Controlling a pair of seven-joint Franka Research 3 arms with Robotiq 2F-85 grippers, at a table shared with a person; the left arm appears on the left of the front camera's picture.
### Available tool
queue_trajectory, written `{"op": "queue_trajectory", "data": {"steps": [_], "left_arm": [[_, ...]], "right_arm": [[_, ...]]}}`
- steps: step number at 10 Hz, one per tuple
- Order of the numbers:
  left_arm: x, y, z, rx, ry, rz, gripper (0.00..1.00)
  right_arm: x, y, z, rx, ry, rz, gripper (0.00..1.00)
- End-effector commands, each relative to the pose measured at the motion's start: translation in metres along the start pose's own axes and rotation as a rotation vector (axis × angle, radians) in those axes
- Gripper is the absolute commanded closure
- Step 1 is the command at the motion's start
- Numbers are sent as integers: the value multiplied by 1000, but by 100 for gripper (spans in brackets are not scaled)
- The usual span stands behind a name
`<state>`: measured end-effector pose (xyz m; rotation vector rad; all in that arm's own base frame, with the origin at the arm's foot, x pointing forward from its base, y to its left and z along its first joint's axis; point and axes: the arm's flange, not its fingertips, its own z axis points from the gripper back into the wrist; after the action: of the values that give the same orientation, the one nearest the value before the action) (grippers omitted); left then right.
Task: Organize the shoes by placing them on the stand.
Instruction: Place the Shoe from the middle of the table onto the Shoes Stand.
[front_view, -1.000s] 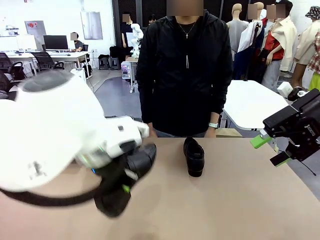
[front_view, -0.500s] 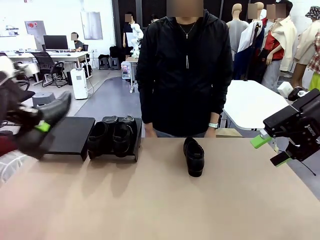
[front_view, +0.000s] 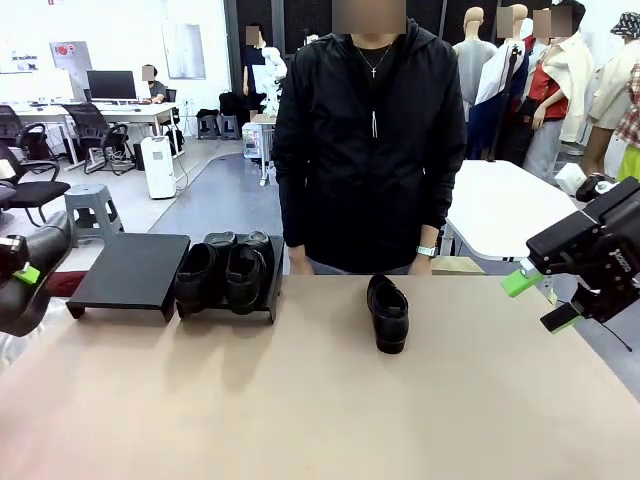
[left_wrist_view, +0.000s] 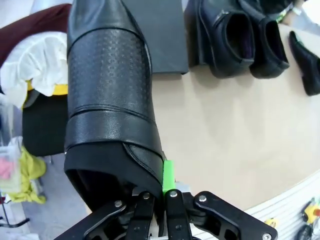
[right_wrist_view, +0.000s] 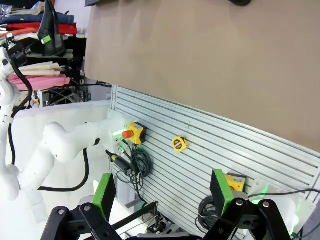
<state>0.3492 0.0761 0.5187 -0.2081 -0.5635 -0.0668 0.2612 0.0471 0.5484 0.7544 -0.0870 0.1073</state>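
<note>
**Left gripper** (left_wrist_view: 162, 184): I see it clenched on the rear collar of a higher-cut black shoe (left_wrist_view: 107, 100). The shoe hangs in the air at the left edge of the table (front_view: 330, 400), near the left end of the black stand (front_view: 130, 265) and apart from it.

**Stand:** two shoes (front_view: 222, 272) sit side by side on its right half.

**Table:** a low loafer (front_view: 388, 312) lies near the middle, in front of the person (front_view: 370, 150).

**Right gripper** (front_view: 542, 300): I see its jaws spread wide and grasping nothing, at the table's right edge.
</note>
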Motion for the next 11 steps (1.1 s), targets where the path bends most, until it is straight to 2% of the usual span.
{"op": "queue_trajectory", "data": {"steps": [1,2,3,4,5,7,9,11], "left_arm": [[0,-12,6,-20,-4,-69,100],[0,0,0,0,0,0,100],[25,9,-8,9,26,23,100],[73,25,-29,-10,53,-31,100],[110,35,-56,-18,32,-55,100],[155,44,-112,21,67,-116,100],[177,55,-156,66,44,-91,100],[182,55,-175,92,6,-75,100]], "right_arm": [[1,0,2,22,0,25,0],[1,0,2,22,0,25,0],[1,0,2,22,0,25,0],[1,0,2,22,0,25,0],[1,0,2,22,0,25,0],[1,0,2,22,0,25,0],[1,0,2,22,0,25,0],[1,0,2,22,0,25,0]]}}
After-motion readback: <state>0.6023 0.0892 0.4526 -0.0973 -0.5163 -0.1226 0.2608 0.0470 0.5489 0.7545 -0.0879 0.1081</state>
